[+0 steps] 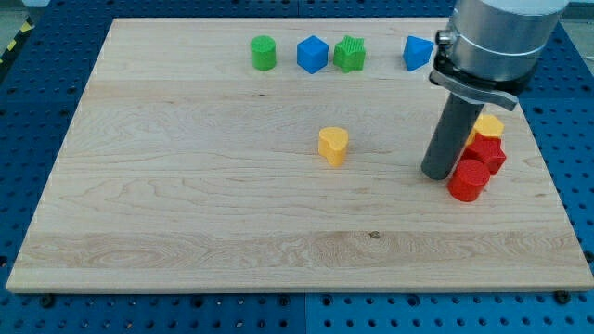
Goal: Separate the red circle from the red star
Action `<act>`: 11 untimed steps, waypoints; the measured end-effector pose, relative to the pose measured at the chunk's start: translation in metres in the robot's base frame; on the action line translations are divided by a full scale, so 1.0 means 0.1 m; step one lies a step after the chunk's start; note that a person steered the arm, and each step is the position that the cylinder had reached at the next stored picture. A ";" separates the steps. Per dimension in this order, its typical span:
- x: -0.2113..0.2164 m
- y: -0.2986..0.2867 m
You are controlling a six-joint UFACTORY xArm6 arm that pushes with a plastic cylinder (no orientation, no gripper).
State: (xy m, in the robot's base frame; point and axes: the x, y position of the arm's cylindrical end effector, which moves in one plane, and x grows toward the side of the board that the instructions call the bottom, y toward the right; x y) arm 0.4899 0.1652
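The red circle (pixel 469 180) sits near the right edge of the wooden board (pixel 186 232), low in a tight cluster of three blocks. Just above it, and touching it, is the red star (pixel 485 153); above that again, pressed against the star, is a yellow block (pixel 489 126) whose shape is partly hidden by the arm's body.

My tip (pixel 436 173) rests on the board just to the view's left of the red circle, close enough that the rod and the block look to be touching or nearly so; which of the two I cannot tell. The star lies up and to the right of my tip, the yellow block further up the same way. There are no fingers here to stand apart or together: the arm ends in a plain dark rod.

Well off to the left of my tip, near the board's middle, stands a yellow heart (pixel 333 146), alone. Along the top edge, from left to right, run a green cylinder (pixel 264 53), a blue cube (pixel 313 55), a green star-like block (pixel 350 54) touching the cube's right side, and a blue triangular block (pixel 418 53) just left of the arm. Nothing lies between my tip and the red circle.
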 end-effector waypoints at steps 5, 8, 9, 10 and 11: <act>0.37 0.05; 0.38 0.21; 0.38 0.26; 0.38 0.26; 0.43 -0.43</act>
